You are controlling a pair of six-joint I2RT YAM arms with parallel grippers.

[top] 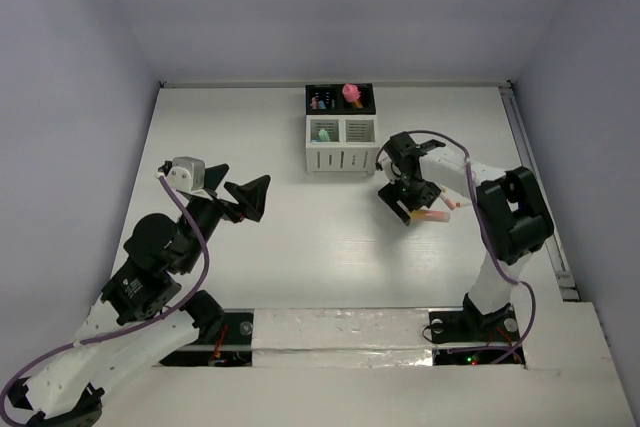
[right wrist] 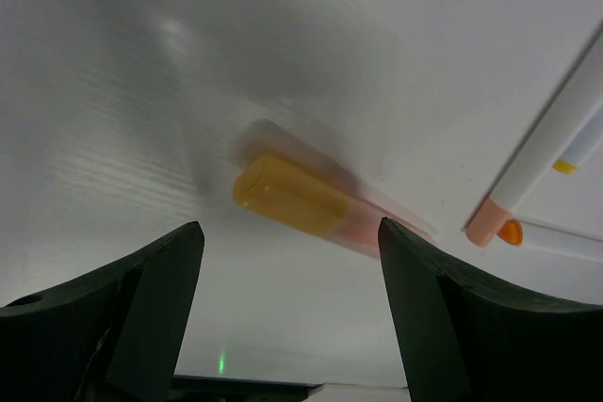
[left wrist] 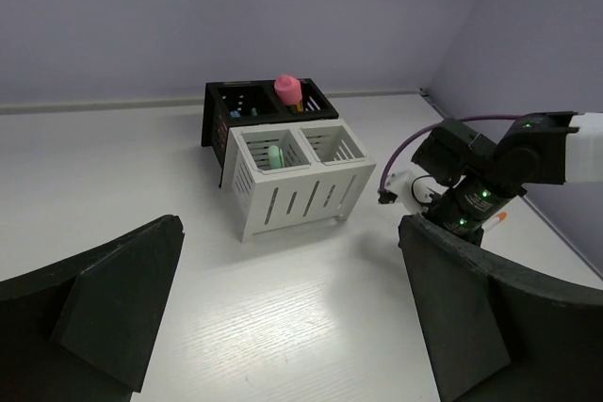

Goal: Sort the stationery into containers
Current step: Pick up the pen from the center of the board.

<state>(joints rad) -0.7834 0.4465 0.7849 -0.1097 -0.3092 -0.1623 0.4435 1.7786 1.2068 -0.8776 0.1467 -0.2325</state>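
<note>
right gripper [right wrist: 290,233] spread over orange-capped marker [right wrist: 316,209], off white organizer [top: 343,159] near-right corner; looks light, stiff, likely rolls, so pinch mid-barrel

Top view: from above and behind, looking down over the whole counter [top: 300,247].
Left wrist: low, mid-range, facing the organizer [left wrist: 292,181] and right arm [left wrist: 490,162].
Right wrist: very close above a marker [right wrist: 287,197] on the counter.
Shared: organizer and right arm, top and left wrist.
</note>
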